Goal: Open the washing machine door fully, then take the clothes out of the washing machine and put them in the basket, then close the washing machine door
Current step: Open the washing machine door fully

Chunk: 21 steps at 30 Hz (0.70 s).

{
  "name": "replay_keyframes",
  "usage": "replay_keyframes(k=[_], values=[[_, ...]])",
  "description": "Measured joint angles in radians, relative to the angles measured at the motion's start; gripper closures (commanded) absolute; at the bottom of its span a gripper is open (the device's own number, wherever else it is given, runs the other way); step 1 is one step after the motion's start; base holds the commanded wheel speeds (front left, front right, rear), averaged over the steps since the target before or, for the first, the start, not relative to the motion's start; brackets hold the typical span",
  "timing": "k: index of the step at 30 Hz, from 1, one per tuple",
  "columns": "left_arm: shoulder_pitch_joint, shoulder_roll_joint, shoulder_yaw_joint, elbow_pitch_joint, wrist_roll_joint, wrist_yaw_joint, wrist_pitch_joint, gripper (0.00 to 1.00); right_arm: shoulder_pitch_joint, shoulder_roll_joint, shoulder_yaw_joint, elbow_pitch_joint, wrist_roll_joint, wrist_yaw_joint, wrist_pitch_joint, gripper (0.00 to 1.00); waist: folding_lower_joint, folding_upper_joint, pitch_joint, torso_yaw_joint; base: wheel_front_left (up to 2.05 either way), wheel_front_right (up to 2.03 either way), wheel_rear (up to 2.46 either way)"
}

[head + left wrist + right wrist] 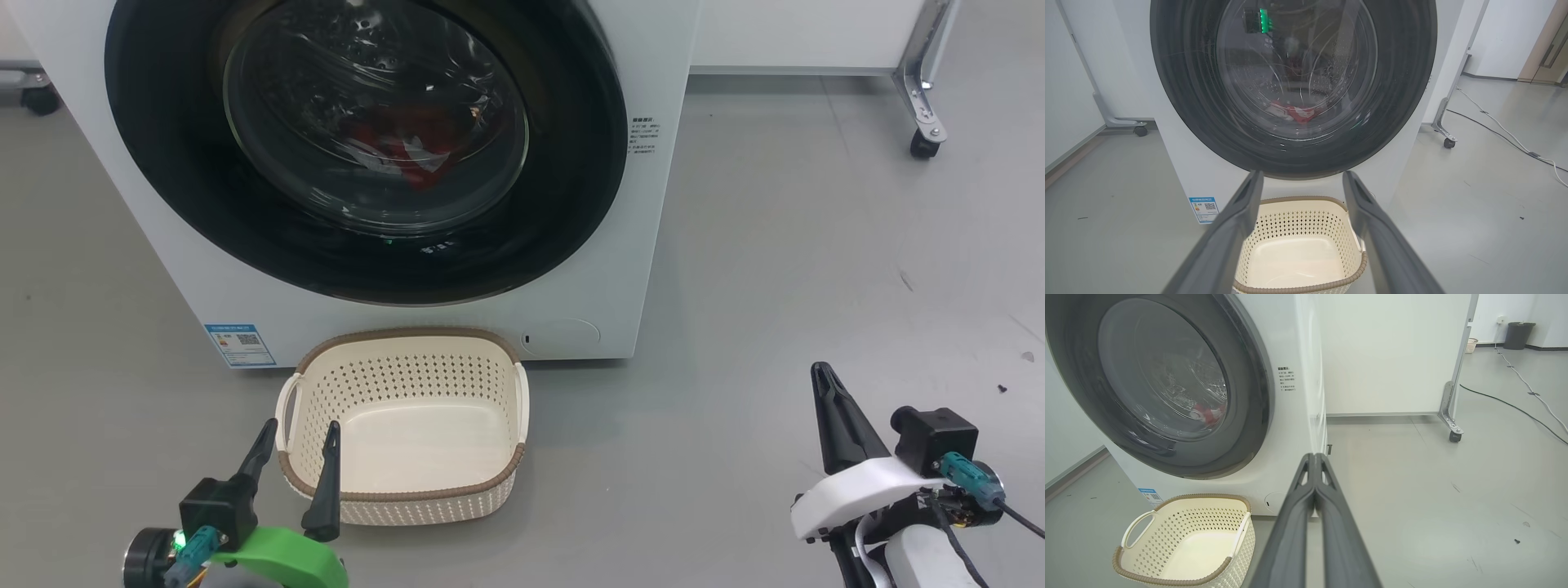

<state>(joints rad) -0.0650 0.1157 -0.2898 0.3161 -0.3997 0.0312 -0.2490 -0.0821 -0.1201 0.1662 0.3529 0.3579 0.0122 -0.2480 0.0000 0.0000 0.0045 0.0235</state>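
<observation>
The door (163, 171) sits closed on the front of the machine (645, 261), red clothes (406, 145) behind its glass. We judge it rigid, glossy, slippery; best hooked at the rim's edge. Our left claw (300, 425) is spread, right claw (819, 371) pressed together, empty.

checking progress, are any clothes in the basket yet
No, the basket holds nothing; the red clothes lie behind the closed door.

one washing machine (645, 269), one door (163, 171), one basket (408, 336), perhaps two clothes (406, 140).
</observation>
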Motion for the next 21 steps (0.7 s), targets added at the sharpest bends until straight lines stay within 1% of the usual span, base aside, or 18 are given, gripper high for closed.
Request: replay_keyframes(k=[4,11,12,13,15,21], values=[[-0.002,-0.006,0.000,-0.002,0.000,-0.002,0.000,0.00,-0.003,0.015,-0.028,0.004,0.040,0.015,-0.001,1.00,0.0000,0.0000,0.011,0.005,0.00,0.00,0.00],[-0.036,-0.008,0.005,-0.021,0.007,-0.007,0.000,0.00,-0.049,0.047,-0.096,0.010,0.176,0.053,-0.001,1.00,0.0000,0.0000,0.048,0.018,0.00,0.00,0.00],[-0.036,-0.008,0.005,-0.021,0.007,-0.007,0.000,0.00,-0.049,0.047,-0.096,0.010,0.176,0.053,-0.001,1.00,0.0000,0.0000,0.048,0.018,0.00,0.00,0.00],[-0.039,-0.008,0.010,-0.029,0.007,-0.007,0.000,0.00,-0.069,0.050,-0.107,0.011,0.212,0.065,-0.001,1.00,0.0000,0.0000,0.061,0.021,0.00,0.00,0.00],[-0.040,-0.008,0.011,-0.030,0.008,-0.009,0.000,0.00,-0.081,0.053,-0.115,0.012,0.230,0.069,-0.001,1.00,0.0001,0.0000,0.068,0.023,0.00,0.00,0.00],[-0.071,-0.009,0.008,-0.041,0.024,-0.012,0.000,0.00,-0.160,0.059,-0.159,0.015,0.370,0.092,0.001,1.00,0.0000,0.0000,0.116,0.033,0.00,0.00,0.00]])
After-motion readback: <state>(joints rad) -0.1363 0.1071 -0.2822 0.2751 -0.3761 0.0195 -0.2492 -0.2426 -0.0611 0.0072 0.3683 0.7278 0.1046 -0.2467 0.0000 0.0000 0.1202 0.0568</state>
